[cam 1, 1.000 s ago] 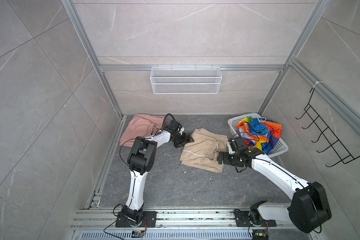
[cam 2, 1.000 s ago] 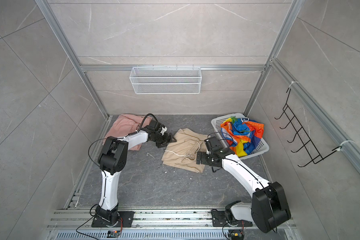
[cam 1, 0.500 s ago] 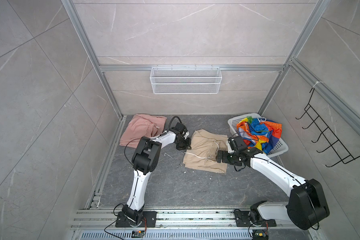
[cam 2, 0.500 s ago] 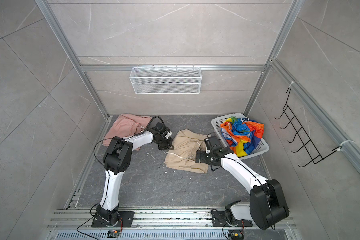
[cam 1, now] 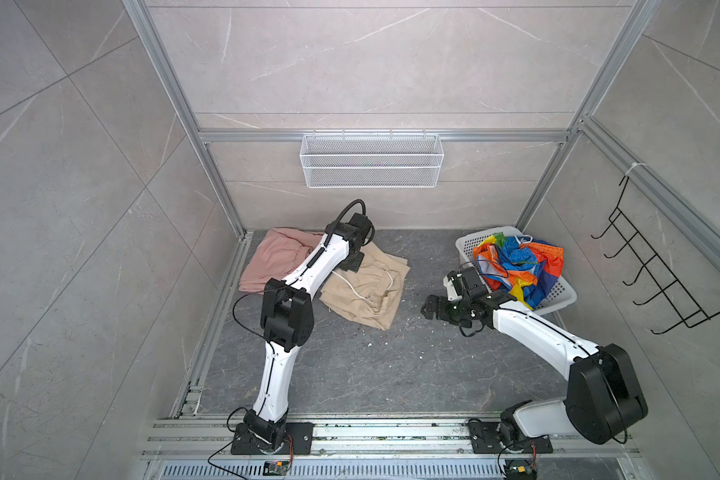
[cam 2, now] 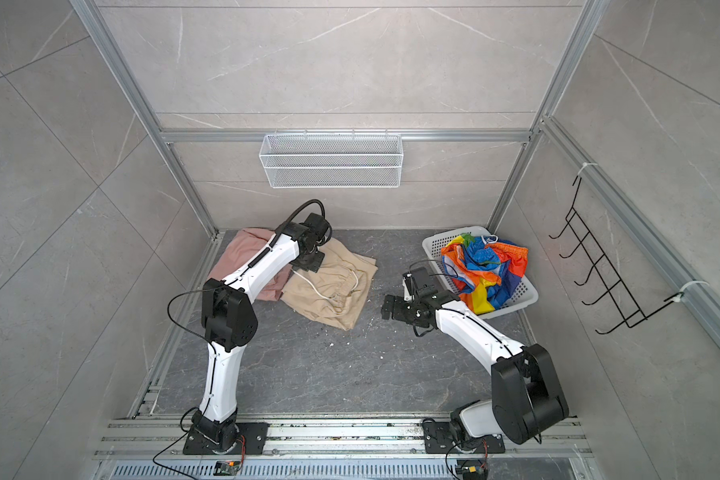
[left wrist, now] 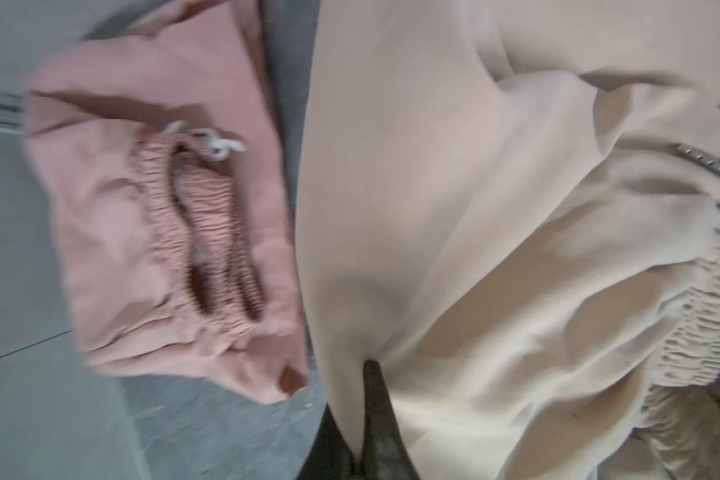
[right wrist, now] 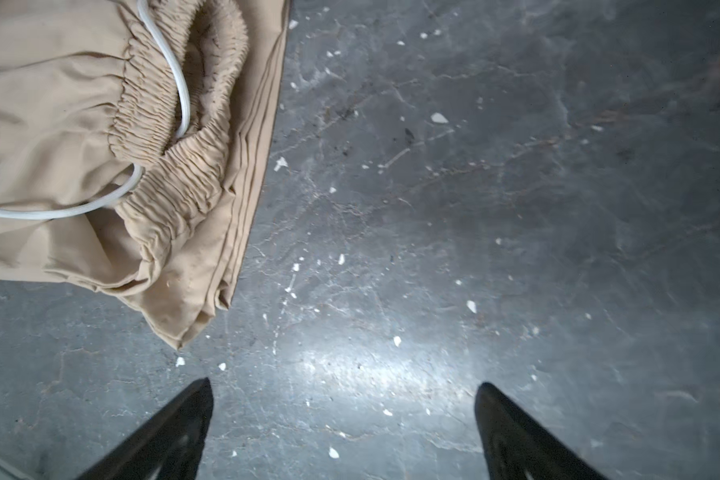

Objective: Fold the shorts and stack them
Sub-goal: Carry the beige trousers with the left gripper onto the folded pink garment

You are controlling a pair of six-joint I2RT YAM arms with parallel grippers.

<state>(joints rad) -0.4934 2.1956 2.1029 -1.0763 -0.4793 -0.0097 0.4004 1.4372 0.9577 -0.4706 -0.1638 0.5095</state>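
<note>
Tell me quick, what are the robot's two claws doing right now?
Left gripper: shut, pinching the beige shorts.
Right gripper: open, holding nothing.

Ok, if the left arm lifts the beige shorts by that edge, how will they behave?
Probably floppy: the beige shorts lie in soft, wrinkled folds, so layers should sag and open. Likely light, thin cloth. The loose white drawstring may dangle.

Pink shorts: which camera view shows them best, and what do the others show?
Left wrist view: the pink shorts lie nearly whole, waistband and drawstring visible, though blurred. In both top views the left arm covers part. The right wrist view misses them.
</note>
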